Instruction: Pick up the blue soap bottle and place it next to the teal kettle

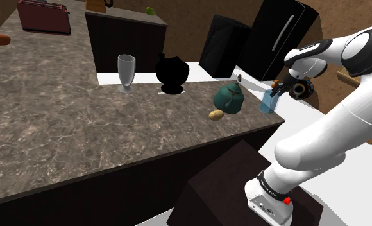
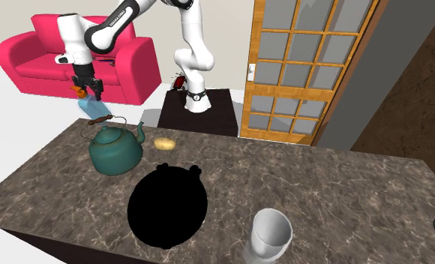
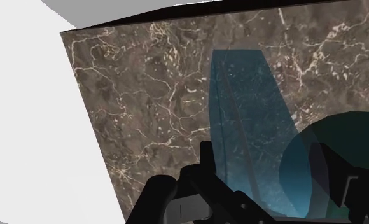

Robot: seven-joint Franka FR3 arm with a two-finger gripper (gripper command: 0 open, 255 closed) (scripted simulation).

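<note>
My fingers (image 3: 207, 173) are clamped on the blue soap bottle (image 3: 245, 108). In the wrist view it runs up between them, see-through, w/ the marble countertop (image 3: 145, 95) behind it. That view also has the teal kettle (image 3: 348, 137) as a dark round mass right next to the bottle. It's partly behind the bottle and one finger, and cut off at the frame edge.

In the shoulder view the gripper (image 1: 276, 90) holds the bottle (image 1: 268, 101) just beside the kettle (image 1: 229, 97), at the counter corner on the kettle's stand side. The stand (image 1: 217, 186) sits below that corner.

The 2nd ext. view gives the tilt: the bottle (image 2: 94, 109) hangs slanted from the gripper (image 2: 85, 91), lower end by the kettle's (image 2: 116, 148) handle. Can't tell whether it touches the counter.

A small yellowish lump (image 2: 163, 143) lies just beside the kettle, on the side opp. the bottle. Near the kettle is a pure black shape (image 2: 167, 206) w/ no detail, so I can't say what it is. Past that from the kettle stands a glass (image 1: 126, 72), clear in the shoulder view. In the 2nd ext. view it looks whitish and is cut by the frame edge.

A pink sofa (image 2: 28, 52) is behind the gripper, and a black fridge (image 1: 281, 35) is beyond the kettle.
</note>
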